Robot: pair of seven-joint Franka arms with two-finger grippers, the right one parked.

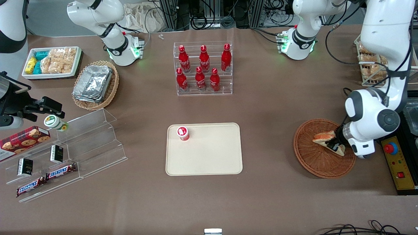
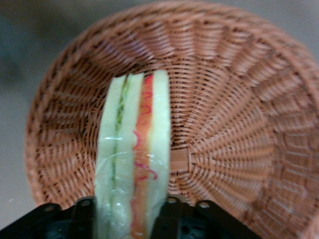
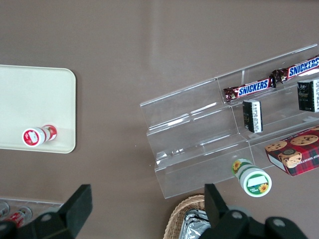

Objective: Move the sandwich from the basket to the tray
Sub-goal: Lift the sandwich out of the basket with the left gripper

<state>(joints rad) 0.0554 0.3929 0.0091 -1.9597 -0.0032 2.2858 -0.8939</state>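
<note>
The sandwich (image 1: 326, 138) (image 2: 133, 159), a wedge of pale bread with green and red-orange filling layers, sits in the round reddish-brown wicker basket (image 1: 315, 160) (image 2: 234, 124) toward the working arm's end of the table. My left gripper (image 1: 334, 143) (image 2: 130, 219) is down in the basket, its black fingers (image 2: 82, 216) pressed against both bread faces, shut on the sandwich. The cream-beige tray (image 1: 209, 156) lies mid-table, well apart from the basket.
A small red-and-white cup (image 1: 183, 133) stands on the tray's corner. A clear rack of red bottles (image 1: 203, 68) is farther from the front camera. A tan basket with foil trays (image 1: 94, 85), clear shelves with snacks (image 1: 65, 156) and a control box (image 1: 396, 163) are nearby.
</note>
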